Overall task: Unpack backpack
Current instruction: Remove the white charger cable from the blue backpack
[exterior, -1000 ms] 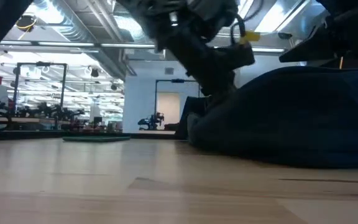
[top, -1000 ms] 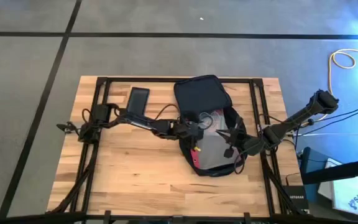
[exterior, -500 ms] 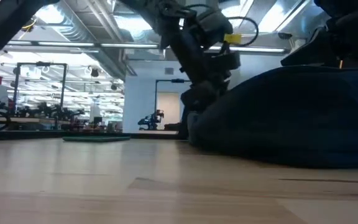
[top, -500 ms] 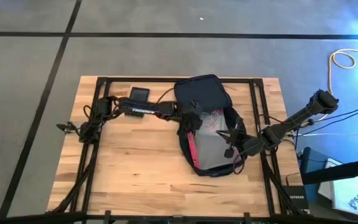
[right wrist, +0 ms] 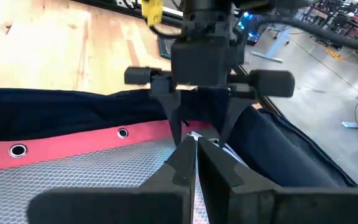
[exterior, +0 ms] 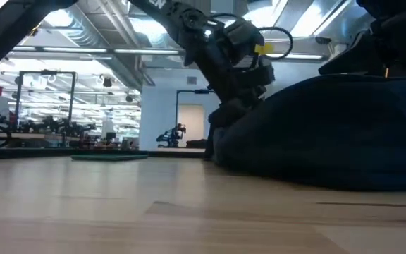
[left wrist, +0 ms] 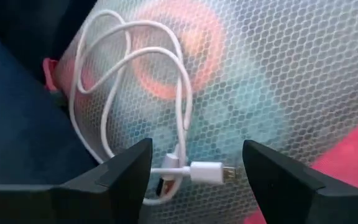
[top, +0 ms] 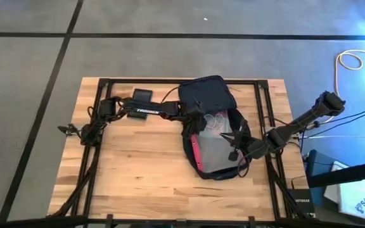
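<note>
The dark navy backpack (top: 209, 95) lies open on the table right of centre, its flap folded toward the far edge. Inside lies a clear mesh pouch (top: 219, 152) with a red edge (right wrist: 73, 146). A coiled white cable (left wrist: 129, 81) rests on the pouch. My left gripper (left wrist: 196, 152) is open, pointing down, with one finger on each side of the cable's plug end (left wrist: 207, 169). Across from it, my right gripper (right wrist: 194, 152) is shut, low over the pouch by the backpack's right wall (top: 246, 136). My right gripper is shut just above the pouch, inside the backpack's right side. I cannot tell whether it touches the pouch or the backpack, or has anything between its fingers; its own fingers hide the spot.
A flat black device (top: 142, 95) lies on the table near the far edge, partly under my left arm. The table's near half (top: 138, 183) is bare wood. Black frame rails (top: 87, 171) run along the table's left and right sides.
My left arm has swung toward the table's far edge and now lies along it. Its gripper has shifted a little toward the far edge inside the backpack and turned over the cable. More of the pouch's red edge shows.
</note>
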Controlling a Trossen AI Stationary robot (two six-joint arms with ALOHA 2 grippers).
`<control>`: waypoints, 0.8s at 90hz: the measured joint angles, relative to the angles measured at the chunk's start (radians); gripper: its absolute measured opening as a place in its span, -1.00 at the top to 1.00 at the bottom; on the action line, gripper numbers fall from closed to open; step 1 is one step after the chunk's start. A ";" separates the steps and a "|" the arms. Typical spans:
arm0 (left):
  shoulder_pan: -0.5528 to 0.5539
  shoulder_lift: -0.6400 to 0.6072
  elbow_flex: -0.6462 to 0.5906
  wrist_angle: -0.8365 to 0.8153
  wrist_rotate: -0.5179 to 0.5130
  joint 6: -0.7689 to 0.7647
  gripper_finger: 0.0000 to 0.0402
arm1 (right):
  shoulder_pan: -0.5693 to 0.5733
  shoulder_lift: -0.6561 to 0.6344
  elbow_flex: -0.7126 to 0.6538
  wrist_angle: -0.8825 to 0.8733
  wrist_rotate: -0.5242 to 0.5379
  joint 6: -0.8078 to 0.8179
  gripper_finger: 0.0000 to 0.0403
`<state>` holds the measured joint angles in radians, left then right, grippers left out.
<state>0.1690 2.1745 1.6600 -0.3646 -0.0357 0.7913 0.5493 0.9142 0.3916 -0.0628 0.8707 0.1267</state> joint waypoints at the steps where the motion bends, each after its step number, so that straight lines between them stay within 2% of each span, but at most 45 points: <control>1: 0.001 0.001 0.000 -0.001 -0.001 -0.001 -0.18 | 0.000 0.000 0.000 0.000 0.000 0.000 1.00; 26: 0.030 0.041 0.000 0.023 0.002 -0.046 -0.12 | 0.000 0.000 0.000 0.000 0.000 0.000 1.00; 54: 0.028 0.042 0.018 0.001 -0.004 -0.068 0.62 | 0.000 0.000 0.000 -0.010 0.000 0.001 1.00; 72: -0.014 0.038 0.049 -0.051 -0.129 -0.082 0.95 | 0.000 0.000 0.000 -0.017 0.000 0.006 1.00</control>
<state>0.1547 2.2122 1.7087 -0.4151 -0.1644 0.7091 0.5491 0.9142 0.3916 -0.0795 0.8707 0.1325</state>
